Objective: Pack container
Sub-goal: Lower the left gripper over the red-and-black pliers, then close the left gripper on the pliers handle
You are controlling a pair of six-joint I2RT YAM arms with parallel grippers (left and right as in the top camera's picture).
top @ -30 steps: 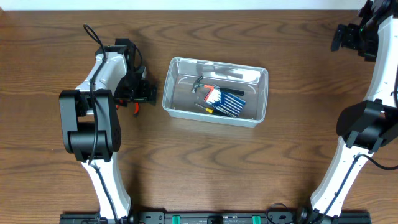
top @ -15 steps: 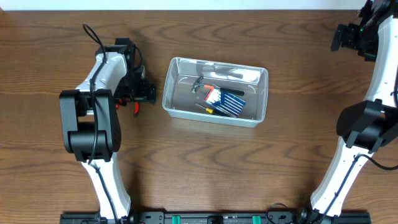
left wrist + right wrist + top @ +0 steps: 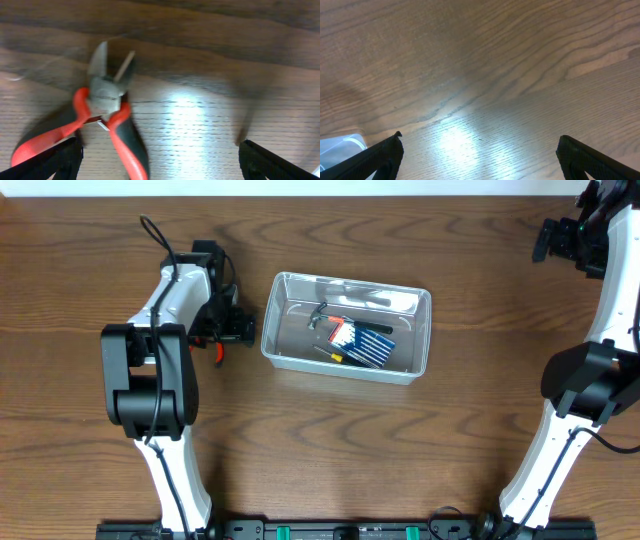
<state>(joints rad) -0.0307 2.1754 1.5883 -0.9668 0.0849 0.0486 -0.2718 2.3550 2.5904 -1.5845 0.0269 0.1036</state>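
The clear plastic container [image 3: 420, 340] stands mid-table. It holds a blue screwdriver-set case [image 3: 362, 340] and a dark tool. Red-and-black cutting pliers [image 3: 107, 112] lie on the wood left of the container; in the overhead view only a red handle tip [image 3: 215, 353] shows under the arm. My left gripper [image 3: 159, 160] is open, its fingers spread either side of the pliers' right handle, the left finger just above the left handle. It also shows in the overhead view [image 3: 232, 328]. My right gripper [image 3: 479, 157] is open and empty over bare wood at the far right back [image 3: 560, 238]. A corner of the container [image 3: 337, 147] shows in the right wrist view.
The table's back edge runs along the top of the overhead view, near the right arm. Bare wood surrounds the container on all sides.
The left arm has shifted slightly to the right, towards the container. The right arm and the container's contents have not moved.
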